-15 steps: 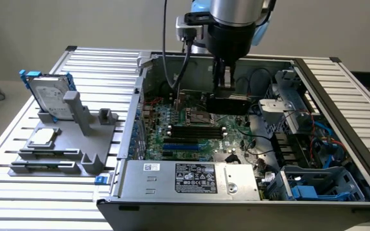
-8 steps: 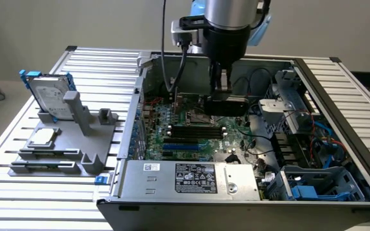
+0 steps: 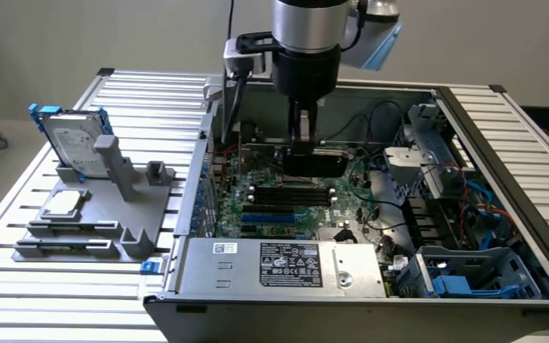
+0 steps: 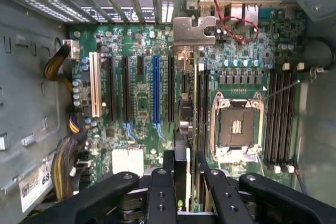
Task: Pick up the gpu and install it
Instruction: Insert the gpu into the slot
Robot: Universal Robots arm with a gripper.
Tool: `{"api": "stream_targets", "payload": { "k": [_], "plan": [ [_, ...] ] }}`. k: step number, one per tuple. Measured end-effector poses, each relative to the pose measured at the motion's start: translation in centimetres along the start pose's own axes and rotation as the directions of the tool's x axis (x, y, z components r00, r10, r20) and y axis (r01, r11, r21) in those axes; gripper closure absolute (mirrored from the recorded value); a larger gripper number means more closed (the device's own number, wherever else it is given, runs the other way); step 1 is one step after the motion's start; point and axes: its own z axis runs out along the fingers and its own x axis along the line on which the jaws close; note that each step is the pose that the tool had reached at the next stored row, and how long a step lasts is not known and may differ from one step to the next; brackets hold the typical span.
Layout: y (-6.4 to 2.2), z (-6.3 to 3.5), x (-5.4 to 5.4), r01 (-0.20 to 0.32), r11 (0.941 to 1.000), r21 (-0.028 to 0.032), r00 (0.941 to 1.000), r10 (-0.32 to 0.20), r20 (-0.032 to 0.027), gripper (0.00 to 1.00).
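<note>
While the gripper is clamping the gpu between half-closed fingers, the card is hanging upright inside the case, low over the motherboard; contact w/ the board, can't tell. Doing this well, imo: card edge is needing to line up w/ one long slot, silver bracket w/ the rear wall, going straight down, no tilt. Red wire just beside the bracket is looking like a snag risk. Exterior view is giving height & the black shroud face. Wrist view is giving the card edge-on, sitting between the blue slot & the CPU socket.
</note>
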Motion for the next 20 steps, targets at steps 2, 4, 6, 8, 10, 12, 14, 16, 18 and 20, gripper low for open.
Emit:
{"api": "stream_targets", "payload": {
  "k": [2,4,6,8,10,12,14,16,18,20],
  "plan": [
    [0.39,0.22,0.2,0.000,1.0000,0.0001,1.0000,0.000,0.0000,0.73],
    [0.56,0.53,0.4,0.000,1.0000,0.0000,1.0000,0.000,0.0000,0.73],
    [0.61,0.87,0.7,0.001,1.0000,-0.0002,1.0000,-0.001,-0.0001,0.73],
    [0.68,1.23,0.9,0.001,1.0000,-0.0004,1.0000,-0.001,-0.0001,0.73],
    [0.87,1.56,1.2,0.001,1.0000,-0.0005,1.0000,-0.001,-0.0003,0.73],
    [1.11,1.92,1.4,0.001,1.0000,-0.0006,1.0000,-0.001,-0.0002,0.73],
    [1.29,2.27,1.7,0.001,1.0000,-0.0008,1.0000,-0.001,0.0000,0.73],
    [1.49,2.62,2.0,0.001,1.0000,-0.0011,1.0000,-0.001,0.0000,0.73],
    [1.69,2.96,2.3,0.001,1.0000,-0.0014,1.0000,-0.001,-0.0002,0.73],
    [1.89,3.30,2.5,0.001,1.0000,-0.0016,1.0000,-0.001,-0.0002,0.73]
  ]
}}
